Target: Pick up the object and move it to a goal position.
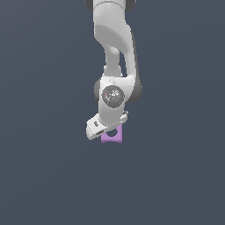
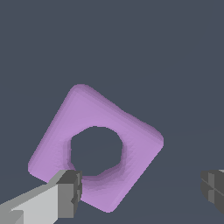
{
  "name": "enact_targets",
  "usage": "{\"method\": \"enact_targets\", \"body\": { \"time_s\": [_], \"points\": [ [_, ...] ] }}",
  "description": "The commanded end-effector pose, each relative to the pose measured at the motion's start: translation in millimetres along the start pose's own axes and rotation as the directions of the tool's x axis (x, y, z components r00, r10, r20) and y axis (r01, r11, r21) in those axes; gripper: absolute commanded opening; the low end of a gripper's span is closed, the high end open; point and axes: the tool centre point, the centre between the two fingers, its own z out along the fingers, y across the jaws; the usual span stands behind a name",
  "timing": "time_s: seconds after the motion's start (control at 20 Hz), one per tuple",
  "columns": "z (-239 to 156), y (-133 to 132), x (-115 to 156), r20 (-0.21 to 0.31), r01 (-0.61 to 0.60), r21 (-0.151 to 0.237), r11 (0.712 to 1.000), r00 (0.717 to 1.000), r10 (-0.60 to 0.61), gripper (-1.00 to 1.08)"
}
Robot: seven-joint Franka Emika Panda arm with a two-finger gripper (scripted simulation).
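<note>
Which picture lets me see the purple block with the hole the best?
The wrist view. There the purple block fills the picture, showing most of its squarish face and its round hole, with the hand open around it. In the exterior view the block is small and mostly hidden behind the hand.

1. No readable text, labels, brands, numbers or signs in either view.
</note>
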Motion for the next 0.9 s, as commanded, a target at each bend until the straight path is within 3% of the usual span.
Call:
{"method": "enact_targets", "body": {
  "time_s": [0.0,0.4,0.85],
  "points": [
    [8.6,3.2,3.5,0.023,0.081,-0.007,0.997,0.996,-0.080,1.08],
    [28.3,10.2,10.4,0.077,0.254,-0.012,0.967,0.965,-0.252,1.08],
    [36.1,13.1,12.7,0.098,0.318,-0.010,0.948,0.944,-0.316,1.08]
  ]
}}
